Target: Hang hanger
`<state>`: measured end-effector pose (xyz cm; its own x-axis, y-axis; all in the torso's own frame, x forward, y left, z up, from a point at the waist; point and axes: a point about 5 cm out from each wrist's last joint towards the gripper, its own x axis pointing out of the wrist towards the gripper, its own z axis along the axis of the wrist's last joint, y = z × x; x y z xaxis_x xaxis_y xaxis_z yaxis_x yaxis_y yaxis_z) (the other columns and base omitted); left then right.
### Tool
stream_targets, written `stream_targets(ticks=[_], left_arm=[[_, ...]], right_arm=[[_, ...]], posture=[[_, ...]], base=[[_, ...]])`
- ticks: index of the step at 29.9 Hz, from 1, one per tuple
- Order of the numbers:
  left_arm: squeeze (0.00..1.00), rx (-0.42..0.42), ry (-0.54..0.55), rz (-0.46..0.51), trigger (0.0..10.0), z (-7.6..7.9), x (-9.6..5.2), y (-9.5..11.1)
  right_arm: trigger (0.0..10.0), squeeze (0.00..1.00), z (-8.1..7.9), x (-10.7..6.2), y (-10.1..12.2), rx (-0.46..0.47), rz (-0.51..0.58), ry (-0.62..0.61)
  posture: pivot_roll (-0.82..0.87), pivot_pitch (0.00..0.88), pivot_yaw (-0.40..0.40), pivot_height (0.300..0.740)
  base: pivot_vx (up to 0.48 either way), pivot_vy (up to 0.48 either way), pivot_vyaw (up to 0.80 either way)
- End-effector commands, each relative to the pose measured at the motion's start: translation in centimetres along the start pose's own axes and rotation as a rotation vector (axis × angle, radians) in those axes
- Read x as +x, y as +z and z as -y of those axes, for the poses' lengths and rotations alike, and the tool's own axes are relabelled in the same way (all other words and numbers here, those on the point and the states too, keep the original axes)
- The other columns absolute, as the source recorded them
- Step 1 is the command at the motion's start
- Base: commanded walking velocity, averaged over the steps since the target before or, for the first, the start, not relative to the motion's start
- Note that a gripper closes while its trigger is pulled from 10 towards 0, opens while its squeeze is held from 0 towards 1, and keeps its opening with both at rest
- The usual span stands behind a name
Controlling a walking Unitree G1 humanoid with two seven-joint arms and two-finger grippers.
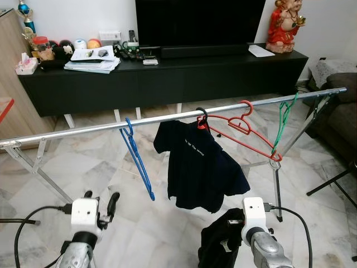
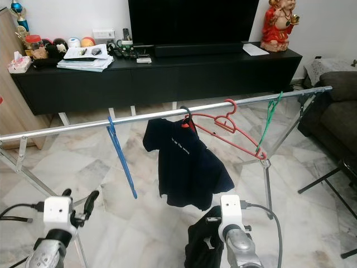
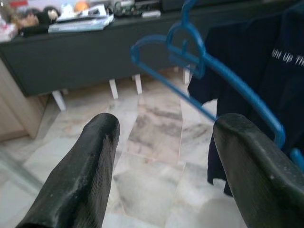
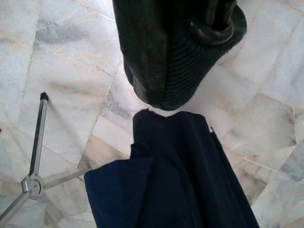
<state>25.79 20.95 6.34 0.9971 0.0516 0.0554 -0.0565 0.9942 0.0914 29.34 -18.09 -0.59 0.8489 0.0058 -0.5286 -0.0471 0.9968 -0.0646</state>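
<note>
My right gripper (image 1: pixel 234 237) was clamped on a dark garment (image 1: pixel 215 245) below the rail (image 1: pixel 83 128), left gripper (image 1: pixel 106 209) spread empty near the blue hanger (image 1: pixel 138 162); next, lift to the rail.

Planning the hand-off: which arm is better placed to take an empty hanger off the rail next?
Left. The left gripper is open and empty, just below the bare blue plastic hanger on the silver metal rail. The right gripper is shut on a dark cloth garment.
</note>
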Motion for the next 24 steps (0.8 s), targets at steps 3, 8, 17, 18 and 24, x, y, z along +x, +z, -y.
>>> stream_targets(ticks=[3, 8, 17, 18, 24], left_arm=[[0.00, -0.019, -0.017, 0.013, 10.0, 0.6, 0.7, 1.0], [0.00, -0.019, -0.041, 0.007, 10.0, 0.9, 0.9, 1.4], [0.00, -0.025, -0.051, 0.003, 10.0, 1.4, 1.0, 1.6], [0.00, -0.023, -0.053, 0.003, 10.0, 1.4, 1.0, 1.7], [0.00, -0.023, -0.055, 0.002, 10.0, 1.4, 1.2, 1.8]], right_arm=[[10.0, 0.00, 0.3, 0.1, 0.3, 0.014, 0.011, -0.008], [10.0, 0.00, 0.4, 0.1, 0.4, 0.013, 0.012, -0.010], [10.0, 0.00, 0.4, 0.1, 0.6, 0.005, 0.014, -0.004], [10.0, 0.00, 0.4, 0.1, 0.6, 0.004, 0.013, -0.004], [10.0, 0.00, 0.4, 0.1, 0.7, 0.003, 0.013, -0.006]], posture=[[0.04, 0.009, 0.015, 0.740], [0.04, 0.000, 0.019, 0.740], [0.04, 0.000, 0.017, 0.740], [0.04, 0.000, 0.017, 0.740], [0.04, 0.004, 0.017, 0.740]], base=[[0.000, 0.000, 0.00], [0.100, 0.000, 0.00], [0.298, 0.000, 0.00], [0.307, 0.000, 0.00], [0.313, 0.000, 0.00]])
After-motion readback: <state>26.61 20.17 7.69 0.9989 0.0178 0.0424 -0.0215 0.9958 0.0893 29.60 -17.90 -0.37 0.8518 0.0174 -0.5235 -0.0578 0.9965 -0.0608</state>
